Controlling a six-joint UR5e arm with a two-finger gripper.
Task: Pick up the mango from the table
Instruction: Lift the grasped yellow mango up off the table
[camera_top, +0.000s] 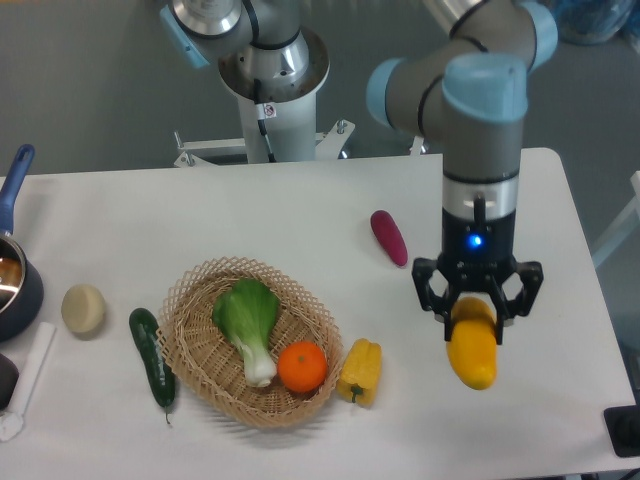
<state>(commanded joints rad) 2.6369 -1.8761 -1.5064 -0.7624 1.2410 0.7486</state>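
Observation:
The mango (472, 350), a smooth yellow-orange oval, hangs from my gripper (476, 312), which is shut on its upper end. The fruit points downward and appears lifted above the white table (300, 215) at the right side. The arm's wrist stands upright over it, with a blue light lit on the wrist. The mango's top is visible between the black fingers (430, 295).
A wicker basket (190, 340) holds a bok choy (248, 318) and an orange (302, 366). A yellow bell pepper (361, 371) lies right of it, a cucumber (152, 356) left. A purple vegetable (389, 237) lies mid-table. A pale round item (83, 308) and a pot (15, 290) sit far left.

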